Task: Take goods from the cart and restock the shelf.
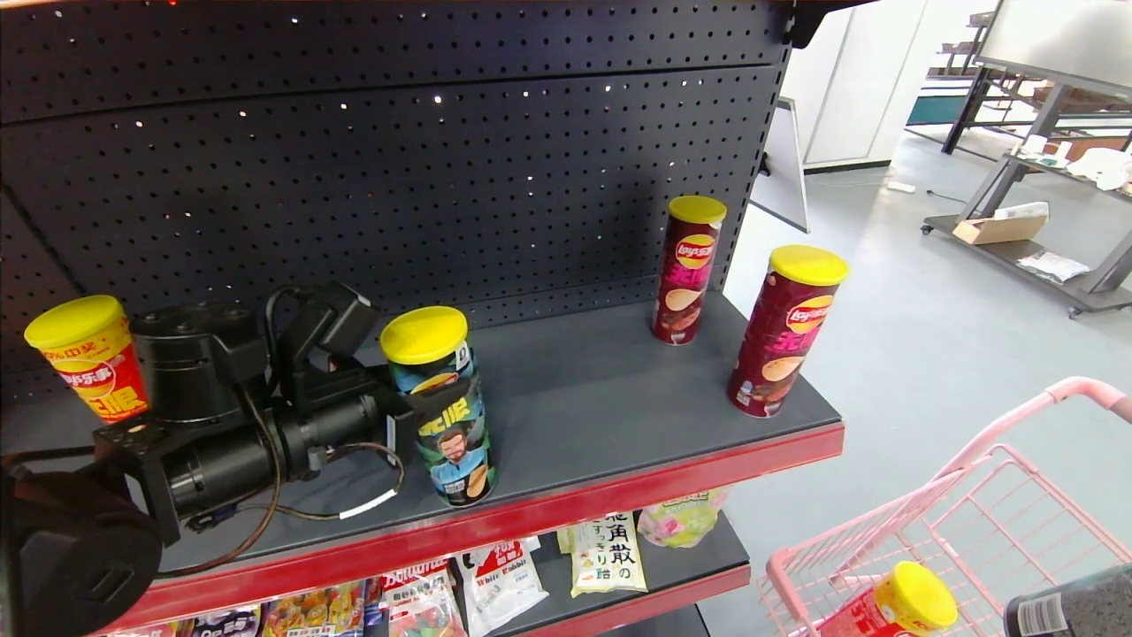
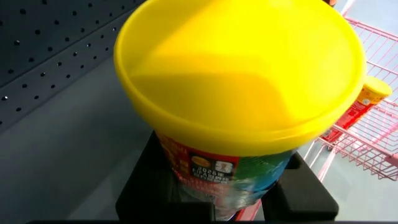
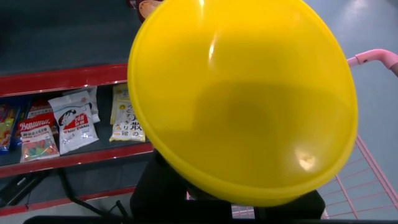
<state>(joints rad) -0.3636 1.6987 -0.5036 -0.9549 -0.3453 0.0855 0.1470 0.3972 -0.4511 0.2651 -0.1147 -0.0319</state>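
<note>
A blue-green chip can (image 1: 447,416) with a yellow lid (image 2: 239,68) stands upright near the front edge of the dark shelf (image 1: 584,398). My left gripper (image 1: 442,400) is shut on its middle, and its black fingers (image 2: 146,186) flank the can in the left wrist view. The pink cart (image 1: 982,522) sits at the lower right. A red can with a yellow lid (image 1: 898,602) lies inside it, beside my right arm (image 1: 1070,606). In the right wrist view a yellow lid (image 3: 242,93) looms close, with my right gripper (image 3: 230,202) shut on that can below it.
Two dark red chip cans (image 1: 685,270) (image 1: 787,332) stand at the shelf's right end, and a red and yellow cup (image 1: 93,358) at the far left. Snack bags (image 1: 606,553) lie on the lower shelf. The pegboard back wall (image 1: 398,159) rises behind.
</note>
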